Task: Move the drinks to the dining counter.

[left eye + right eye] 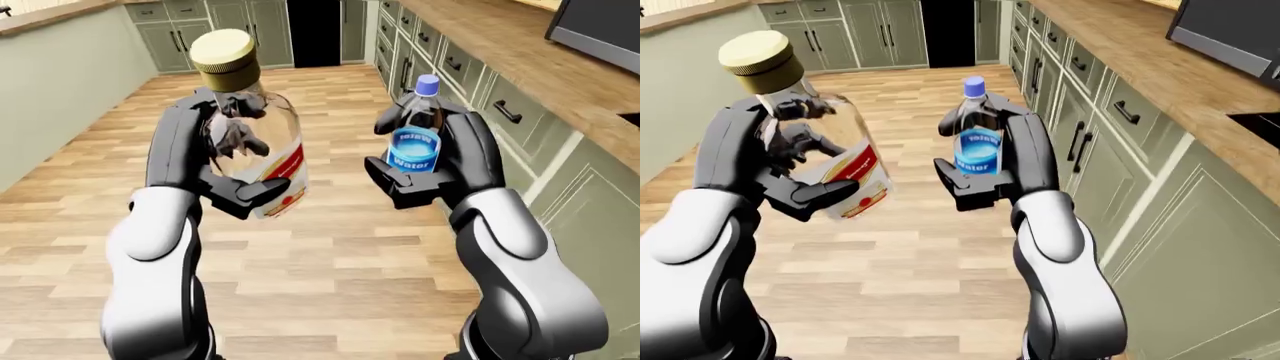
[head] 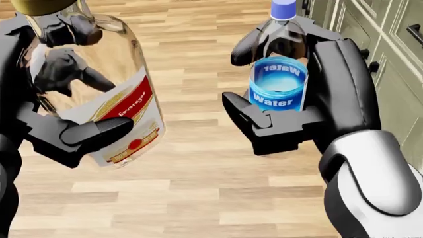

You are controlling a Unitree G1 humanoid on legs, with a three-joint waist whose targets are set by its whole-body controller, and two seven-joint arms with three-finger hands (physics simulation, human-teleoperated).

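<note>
The left hand is wrapped round a clear beverage bottle and the right hand round a water bottle, both roughly upright at chest height, side by side over the wooden floor, neither near any counter.

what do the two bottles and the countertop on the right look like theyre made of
Beverage bottle in the left hand: clear, glossy glass or plastic; the hand's dark fingers show through it; matte cream cap. Water bottle in the right hand: clear, probably thin plastic, with a blue printed label and blue cap. Countertop: light wood, going by the brown grain, with a low sheen.
</note>
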